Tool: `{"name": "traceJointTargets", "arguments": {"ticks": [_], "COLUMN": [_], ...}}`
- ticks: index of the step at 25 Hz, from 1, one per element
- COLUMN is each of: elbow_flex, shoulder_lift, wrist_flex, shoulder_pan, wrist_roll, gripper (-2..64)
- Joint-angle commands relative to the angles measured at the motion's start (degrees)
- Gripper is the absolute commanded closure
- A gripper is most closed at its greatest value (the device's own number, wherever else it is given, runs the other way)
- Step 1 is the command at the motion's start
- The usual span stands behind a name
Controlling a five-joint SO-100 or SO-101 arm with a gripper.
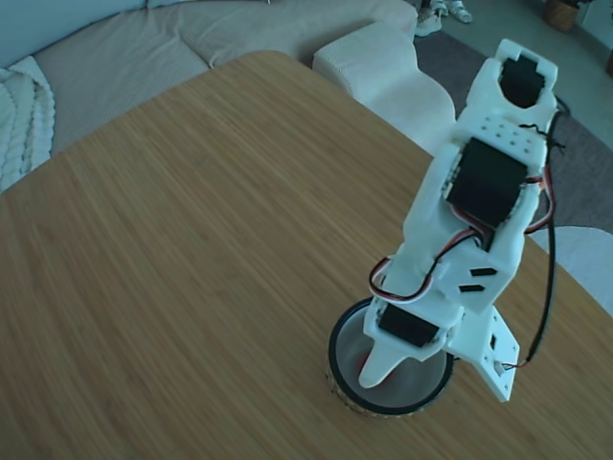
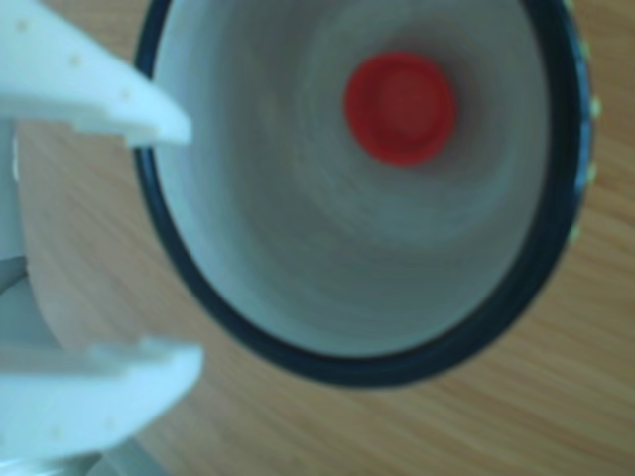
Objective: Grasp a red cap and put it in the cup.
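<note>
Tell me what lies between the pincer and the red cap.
Only the cup's bare pale inner wall, in the other view. The open pincer is empty; the red cap rests inside.

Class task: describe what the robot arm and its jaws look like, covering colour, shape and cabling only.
The arm is white printed plastic with black servo blocks set into it. Red, black and white wires loop beside the lower servo, and a black cable runs down the right side in the fixed view. The gripper has white, tapering jaws with blunt tips.

Fixed view high above table (image 1: 192, 240), other view close over cup (image 2: 298, 248), shared cup
</note>
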Motion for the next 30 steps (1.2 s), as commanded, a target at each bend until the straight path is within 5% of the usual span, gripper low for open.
{"name": "traceJointTargets", "arguments": {"ticks": [1, 6, 19, 30], "elbow_flex": [-3.2, -3.3, -5.6, -6.7], "shoulder_lift": [1.4, 1.4, 3.3, 17.8], "wrist_flex": [-0.3, -0.4, -0.4, 0.7], "shoulder_pan": [0.4, 0.4, 2.7, 10.7], "wrist_roll": [0.3, 0.4, 0.3, -0.3], "gripper": [26.8, 16.9, 17.3, 17.3]}}
